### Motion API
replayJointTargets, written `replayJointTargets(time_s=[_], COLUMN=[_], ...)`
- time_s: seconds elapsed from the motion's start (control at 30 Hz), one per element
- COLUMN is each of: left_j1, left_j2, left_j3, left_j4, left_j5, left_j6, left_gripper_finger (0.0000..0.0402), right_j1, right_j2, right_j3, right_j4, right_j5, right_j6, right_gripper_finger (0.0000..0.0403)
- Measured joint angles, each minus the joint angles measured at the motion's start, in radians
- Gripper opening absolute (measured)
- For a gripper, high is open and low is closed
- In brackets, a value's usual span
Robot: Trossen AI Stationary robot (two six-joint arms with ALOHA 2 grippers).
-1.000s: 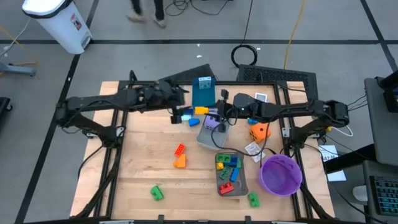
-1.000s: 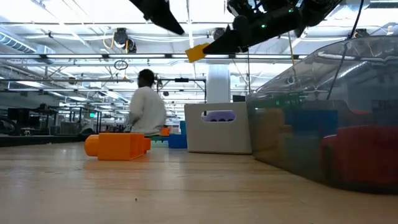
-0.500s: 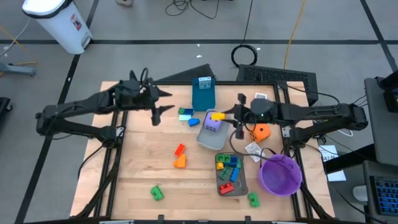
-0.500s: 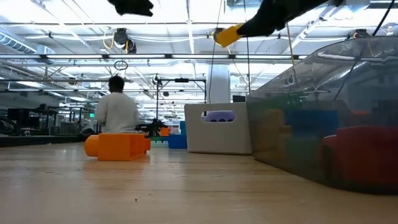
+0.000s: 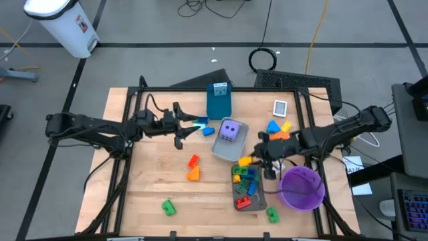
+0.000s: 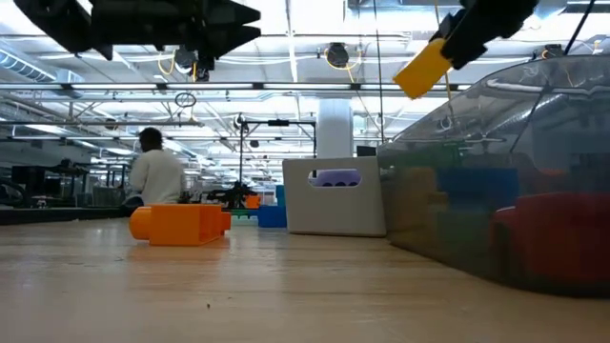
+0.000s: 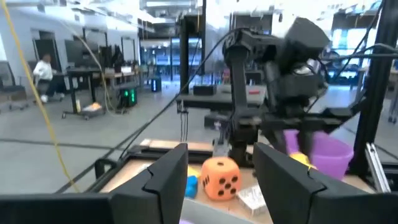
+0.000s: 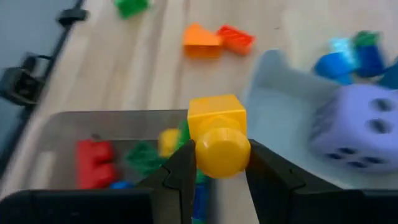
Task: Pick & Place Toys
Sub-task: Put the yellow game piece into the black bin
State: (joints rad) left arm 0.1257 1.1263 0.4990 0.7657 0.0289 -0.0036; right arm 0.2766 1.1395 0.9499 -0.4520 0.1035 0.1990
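Observation:
My right gripper [image 5: 252, 159] is shut on a yellow brick [image 5: 245, 161], which hangs over the far end of a grey tray [image 5: 259, 201] that holds several bricks. In the low view the brick [image 6: 422, 67] hangs high above the table. A purple die [image 5: 229, 130] sits in a second grey tray [image 5: 221, 148]. An orange die [image 7: 221, 177] shows in the left wrist view. My left gripper [image 5: 189, 129] stands open at the table's left centre, beside two blue bricks [image 5: 202, 126], with nothing between its fingers. My right gripper pinches the yellow brick by two opposite sides [image 8: 199, 152] between its two fingers [image 8: 177, 174]. It comes at the brick from the table's right, slanting down. The brick is lifted clear, above the tray of bricks, with a round stud facing the wrist camera.
A purple bowl [image 5: 302, 187] stands at the near right and a blue box [image 5: 219, 100] at the far middle. Red [image 5: 193, 161], orange [image 5: 193, 174] and green [image 5: 168, 207] bricks lie on the bare wood. Another green brick [image 5: 272, 214] lies by the bowl. A person [image 6: 157, 176] is in the room behind.
My right gripper has carried the yellow brick from the table's far middle toward the near right, to above the tray of bricks, and has tipped downward. My left gripper moved a little toward the near side and levelled out.

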Motion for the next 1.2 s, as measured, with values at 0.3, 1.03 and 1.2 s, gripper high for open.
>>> replayJointTargets(time_s=[0.3, 1.03, 1.2], left_j1=[-0.017, -0.106, -0.137], left_j2=[0.196, 0.215, 0.215], left_j3=[0.015, 0.052, 0.052], left_j4=[0.191, 0.180, 0.181], left_j5=[-0.003, -0.003, -0.004], left_j6=[-0.008, -0.163, -0.157], left_gripper_finger=[0.0172, 0.0188, 0.0182], right_j1=[0.173, 0.235, 0.235], right_j2=[0.136, 0.575, 0.614], right_j3=[0.060, 0.381, 0.381], right_j4=[-0.016, -0.257, -0.207], right_j5=[-0.026, -0.130, -0.131], right_j6=[0.207, 0.254, 0.254], right_gripper_finger=[0.0105, 0.0105, 0.0105])
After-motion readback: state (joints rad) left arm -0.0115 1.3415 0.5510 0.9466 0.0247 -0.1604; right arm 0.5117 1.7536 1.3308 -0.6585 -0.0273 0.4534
